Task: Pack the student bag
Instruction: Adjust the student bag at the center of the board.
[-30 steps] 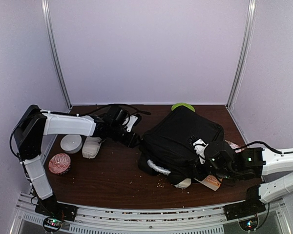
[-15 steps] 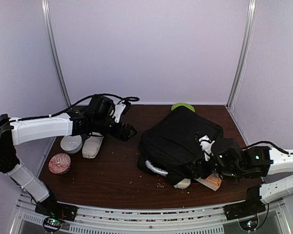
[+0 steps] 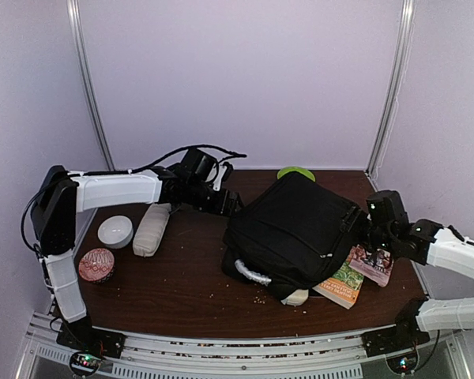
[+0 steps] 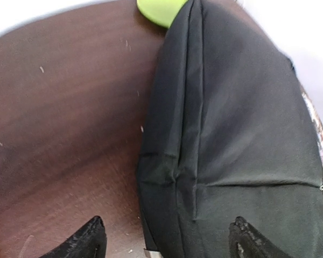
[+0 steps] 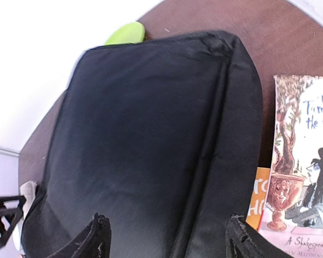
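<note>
A dark brown wooden table (image 3: 182, 284), scattered with pale crumbs, stands within pale lilac walls (image 3: 245, 79), with metal posts at the back corners. The student bag (image 3: 296, 233) lies flat, right of centre. At its 12 o'clock a lime-green object (image 3: 296, 171) peeks out; at 4 o'clock an illustrated book (image 3: 371, 264) and an orange-edged book (image 3: 341, 284) lie against it. Toward 9 o'clock sit a beige pouch (image 3: 150, 229), a white round object (image 3: 115, 231) and a red patterned disc (image 3: 96, 264). The left gripper (image 3: 225, 204) hovers at the bag's 10 o'clock edge, the right gripper (image 3: 362, 229) at 3 o'clock. Only the wrist views show that both have their fingers spread wide, holding nothing. The right wrist view also reveals Shakespeare lettering on the illustrated cover, which is unreadable from above
</note>
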Tool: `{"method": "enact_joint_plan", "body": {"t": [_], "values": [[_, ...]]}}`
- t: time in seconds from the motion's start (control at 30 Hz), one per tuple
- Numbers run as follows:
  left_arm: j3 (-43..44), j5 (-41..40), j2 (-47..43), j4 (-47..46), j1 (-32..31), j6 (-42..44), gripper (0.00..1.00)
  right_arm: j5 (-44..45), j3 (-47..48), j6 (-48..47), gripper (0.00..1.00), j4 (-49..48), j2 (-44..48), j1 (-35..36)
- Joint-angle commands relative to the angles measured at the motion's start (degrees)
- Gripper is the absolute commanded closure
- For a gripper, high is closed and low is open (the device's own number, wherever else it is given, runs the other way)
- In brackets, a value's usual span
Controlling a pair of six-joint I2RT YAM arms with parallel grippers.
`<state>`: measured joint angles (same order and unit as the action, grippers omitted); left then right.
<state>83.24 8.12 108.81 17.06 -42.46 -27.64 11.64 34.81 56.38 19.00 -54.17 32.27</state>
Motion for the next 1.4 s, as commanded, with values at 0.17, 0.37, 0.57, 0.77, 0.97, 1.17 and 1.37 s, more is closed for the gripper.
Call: {"method": "enact_joint_plan", "body": {"t": [0.17, 0.37, 0.57, 0.77, 0.97, 1.17, 1.37], "values": [[-4.0, 6.9, 1.6, -5.3, 0.2, -3.8, 0.31, -9.7, 3.9, 3.7, 0.28, -9.1, -17.3, -7.4], [-6.6, 8.4, 1.8, -7.6, 0.0, -3.9, 0.54, -12.5, 6.9, 3.1, 0.34, -10.8, -26.5, -8.7], [-7.6, 9.3, 2.1, -9.3, -1.2, -3.2, 0.87, -17.0, 9.1, 0.7, 0.73, -13.9, -30.1, -8.9], [-9.1, 7.6, -0.6, -11.0, -2.4, -2.6, 1.00, -20.3, 16.1, -4.8, 1.00, -10.6, -32.5, -8.9], [-13.0, 4.3, -7.7, -14.0, -2.5, -3.6, 1.00, -24.0, 25.1, -9.8, 1.00, -7.2, -33.1, -8.5], [-17.9, 1.8, -14.4, -18.4, -2.7, -7.5, 1.00, -12.2, 24.9, -11.1, 0.57, -1.5, -25.5, -8.7], [-20.5, -2.7, -16.5, -21.7, -5.9, -9.2, 1.00, -13.3, 5.5, -3.2, 0.22, -8.4, -16.6, -12.9]]}}
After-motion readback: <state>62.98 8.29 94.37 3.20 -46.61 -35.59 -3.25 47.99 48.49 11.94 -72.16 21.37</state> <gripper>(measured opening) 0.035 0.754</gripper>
